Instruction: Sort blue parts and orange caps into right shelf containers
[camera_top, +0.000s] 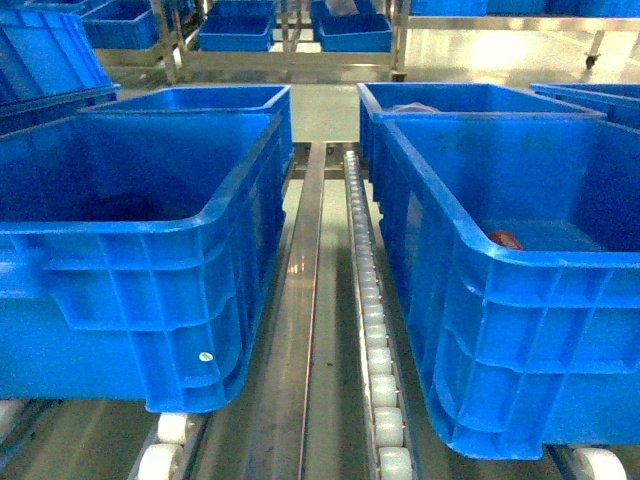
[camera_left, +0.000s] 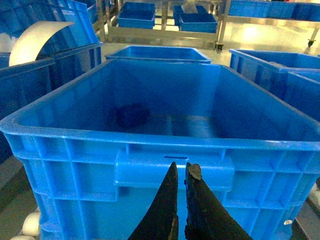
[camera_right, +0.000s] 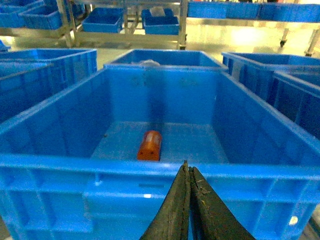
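Two large bright-blue crates stand on the roller shelf, one left (camera_top: 130, 235) and one right (camera_top: 440, 205). An orange cap (camera_right: 150, 145) lies on the floor of the right crate (camera_right: 75, 162); in the head view only its top (camera_top: 505, 240) shows over the rim. A dark blue part (camera_left: 131, 115) lies in the left crate (camera_left: 75, 137). My left gripper (camera_left: 182, 167) hangs shut in front of that crate's near wall, holding nothing. My right gripper (camera_right: 186, 166) is shut and empty just before the right crate's near rim. Neither gripper appears in the head view.
A metal rail (camera_top: 310, 250) and a line of white rollers (camera_top: 375, 340) run between the crates. Two more blue crates (camera_top: 200, 100) (camera_top: 450, 100) stand behind them. Racks with further crates (camera_top: 235, 30) fill the back. A white curved sheet (camera_left: 35, 40) sits at the left.
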